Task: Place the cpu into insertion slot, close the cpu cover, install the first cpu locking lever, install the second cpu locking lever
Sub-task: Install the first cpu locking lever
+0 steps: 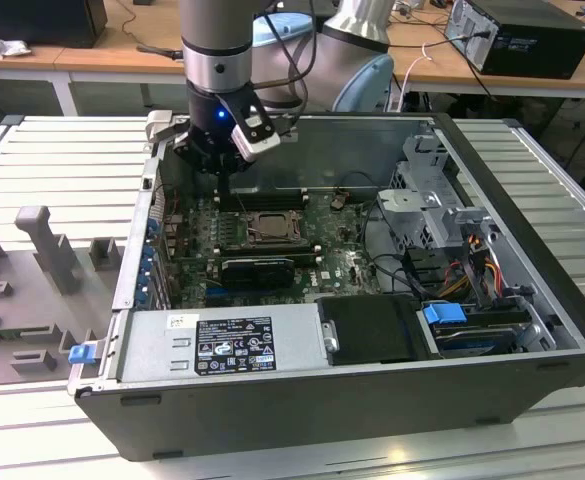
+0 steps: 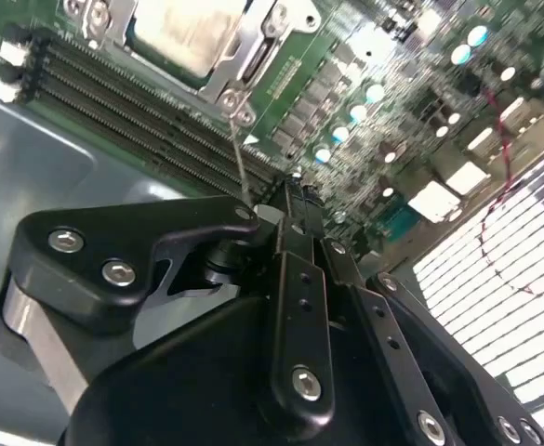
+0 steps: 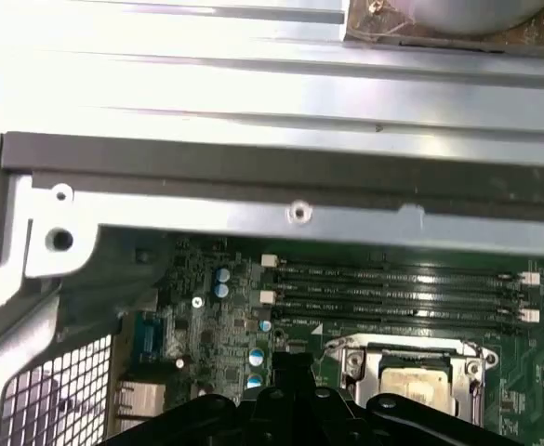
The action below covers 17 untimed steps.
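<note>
We see the gripper point(image 2: 290, 200) lowered into the open computer case point(image 1: 532, 300), just beside the insertion slot point(image 1: 262, 226) on the motherboard point(image 1: 347, 265). Its fingers point(image 2: 295, 232) look pressed together with nothing between them, their tips meeting a thin locking lever point(image 2: 239, 158) that rises from the socket's corner, presumably to push it. The cpu point(image 2: 186, 32) already sits in the slot, its pale face showing through the cpu cover point(image 2: 253, 56), which appears closed. The memory slots point(image 3: 402, 293) run alongside.
</note>
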Available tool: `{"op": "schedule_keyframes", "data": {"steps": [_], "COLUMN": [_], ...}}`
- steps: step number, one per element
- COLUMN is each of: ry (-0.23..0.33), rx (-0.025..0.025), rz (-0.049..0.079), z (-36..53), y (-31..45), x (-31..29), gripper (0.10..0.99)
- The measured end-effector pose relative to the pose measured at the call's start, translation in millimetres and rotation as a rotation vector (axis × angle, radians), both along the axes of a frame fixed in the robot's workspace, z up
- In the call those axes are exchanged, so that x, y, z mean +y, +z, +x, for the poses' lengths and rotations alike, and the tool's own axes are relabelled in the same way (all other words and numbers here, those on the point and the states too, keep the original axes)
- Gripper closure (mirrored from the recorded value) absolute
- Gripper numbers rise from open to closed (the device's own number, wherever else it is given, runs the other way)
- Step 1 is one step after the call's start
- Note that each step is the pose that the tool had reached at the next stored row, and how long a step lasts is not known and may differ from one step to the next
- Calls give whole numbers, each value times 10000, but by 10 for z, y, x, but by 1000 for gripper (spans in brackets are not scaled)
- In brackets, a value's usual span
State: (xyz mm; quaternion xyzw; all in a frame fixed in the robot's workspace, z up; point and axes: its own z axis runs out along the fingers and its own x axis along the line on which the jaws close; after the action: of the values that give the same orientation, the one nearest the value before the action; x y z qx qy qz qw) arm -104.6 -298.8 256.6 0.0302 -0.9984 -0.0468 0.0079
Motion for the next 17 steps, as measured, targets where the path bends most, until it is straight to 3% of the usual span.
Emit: {"op": "schedule_keyframes", "data": {"steps": [2,4,13,14,16,17], "ry": [1,-2,-1,-3,-1,0], "rx": [2,1,15,14,17,16], "rz": [0,1,11,75,459,566], "z": [31,160,590,623,641,641], "y": [-2,-11,-80,-81,-83,-83], "x": [45,69,79,78,78,72], "gripper": [980,980,980,980,980,980]}}
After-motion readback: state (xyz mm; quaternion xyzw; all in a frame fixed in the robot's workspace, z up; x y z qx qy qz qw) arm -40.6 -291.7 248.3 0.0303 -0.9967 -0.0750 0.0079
